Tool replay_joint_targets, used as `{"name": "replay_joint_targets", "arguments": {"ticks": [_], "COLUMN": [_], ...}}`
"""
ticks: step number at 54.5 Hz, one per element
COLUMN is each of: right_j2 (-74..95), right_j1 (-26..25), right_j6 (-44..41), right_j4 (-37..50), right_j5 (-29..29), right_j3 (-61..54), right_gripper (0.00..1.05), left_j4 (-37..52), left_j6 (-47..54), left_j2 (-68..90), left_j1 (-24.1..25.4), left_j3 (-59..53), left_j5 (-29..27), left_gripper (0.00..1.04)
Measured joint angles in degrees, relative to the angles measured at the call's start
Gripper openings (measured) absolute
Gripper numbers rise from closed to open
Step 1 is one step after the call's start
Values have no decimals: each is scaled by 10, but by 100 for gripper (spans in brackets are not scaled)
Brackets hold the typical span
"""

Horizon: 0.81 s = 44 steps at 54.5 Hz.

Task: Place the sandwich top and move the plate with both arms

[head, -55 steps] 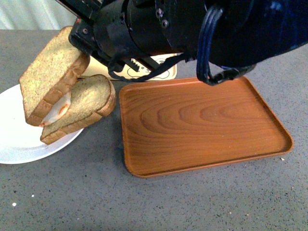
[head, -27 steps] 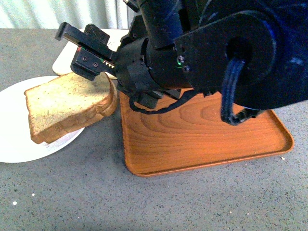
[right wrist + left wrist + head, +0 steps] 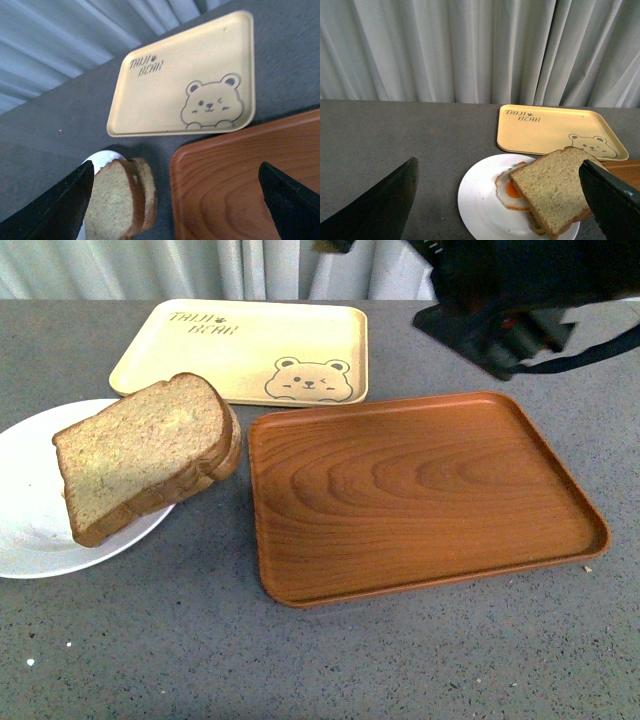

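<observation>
The sandwich top (image 3: 140, 455) lies on the lower slice, and the stack overhangs the right rim of the white plate (image 3: 25, 510). From the left wrist view, the sandwich top (image 3: 555, 187) covers part of a fried egg (image 3: 507, 190) on the plate (image 3: 480, 210). My left gripper (image 3: 497, 165) is open, high above and back from the plate, holding nothing. My right gripper (image 3: 176, 170) is open and empty, above the gap between the sandwich top (image 3: 112, 202) and the brown tray. Only a sliver of the plate (image 3: 97, 162) shows there. The right arm (image 3: 510, 300) sits at the top right.
A brown wood-grain tray (image 3: 420, 490) lies just right of the sandwich, nearly touching it. A pale yellow bear-print tray (image 3: 250, 345) lies behind both. Grey curtains (image 3: 470, 50) hang at the table's far edge.
The right arm that filled the front view has let go of the top slice and pulled back up to the right. The slice, held tilted before, now rests on the lower slice.
</observation>
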Motion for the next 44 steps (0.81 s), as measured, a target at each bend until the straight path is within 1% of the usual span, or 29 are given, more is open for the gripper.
{"name": "replay_joint_targets", "arguments": {"ticks": [1,3,5,6,8,10,14,17,22,23,25,26,30,31,44], "right_j2": [-7,-9,-14,-16,-24,-34,-66,-112,-163,-167,-183,-186,-216,-224,-308], "right_j1": [-2,-2,-2,-2,-7,-15,-40,-64,-95,-97,-108,-110,-125,-128,-168], "right_j6": [-5,-31,-97,-105,-176,-218,-284,-325,-346,-347,-349,-350,-353,-358,-360], "right_j4": [0,34,123,145,220,262,315,330,333,333,332,332,328,327,296], "right_j5": [2,46,125,143,193,213,211,191,161,160,150,148,131,126,89], "right_j3": [-1,-10,-40,-48,-88,-119,-179,-230,-287,-292,-310,-314,-340,-346,-401], "right_gripper": [96,93,86,84,77,72,60,45,26,24,17,15,3,2,2], "left_j4": [0,0,0,0,0,0,0,0,0,0,0,0,0,0,0], "left_j6": [0,0,0,0,0,0,0,0,0,0,0,0,0,0,0], "left_j2": [0,0,0,0,0,0,0,0,0,0,0,0,0,0,0], "left_j1": [0,0,0,0,0,0,0,0,0,0,0,0,0,0,0], "left_j3": [0,0,0,0,0,0,0,0,0,0,0,0,0,0,0], "left_j5": [0,0,0,2,1,1,0,0,0,0,0,0,0,0,0], "left_gripper": [96,96,96,96,96,96,96,96,96,96,96,96,96,96,96]}}
